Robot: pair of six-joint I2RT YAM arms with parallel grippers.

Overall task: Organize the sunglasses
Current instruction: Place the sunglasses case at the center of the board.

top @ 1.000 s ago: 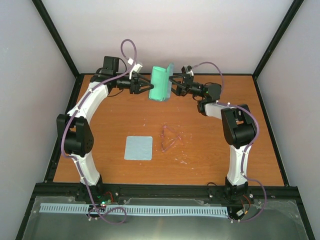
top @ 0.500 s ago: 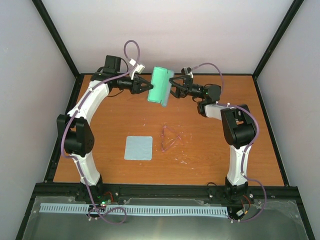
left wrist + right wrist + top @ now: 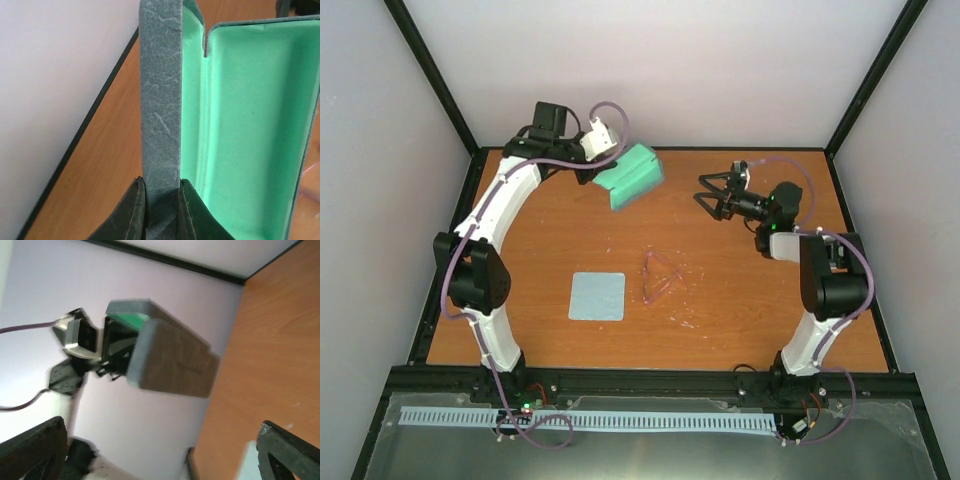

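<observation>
The sunglasses (image 3: 660, 275), a thin pinkish-red frame, lie with their temples out on the table's middle. The case (image 3: 632, 176), blue-grey outside and green inside, is open and held in the air at the back. My left gripper (image 3: 603, 166) is shut on one wall of the case (image 3: 160, 115), its fingers (image 3: 132, 212) on either side of that wall, with the green lining (image 3: 250, 130) to the right. My right gripper (image 3: 706, 196) is open and empty, well to the right of the case. In the right wrist view the case (image 3: 172, 365) hangs ahead between the open fingers (image 3: 287, 452).
A pale blue square cloth (image 3: 597, 296) lies flat left of the sunglasses. White walls and a black frame close the table's back and sides. The left arm's wrist (image 3: 82, 340) shows behind the case in the right wrist view.
My right gripper has let go of the case and drawn back to the right. My left gripper has turned the case and carried it slightly left, alone.
</observation>
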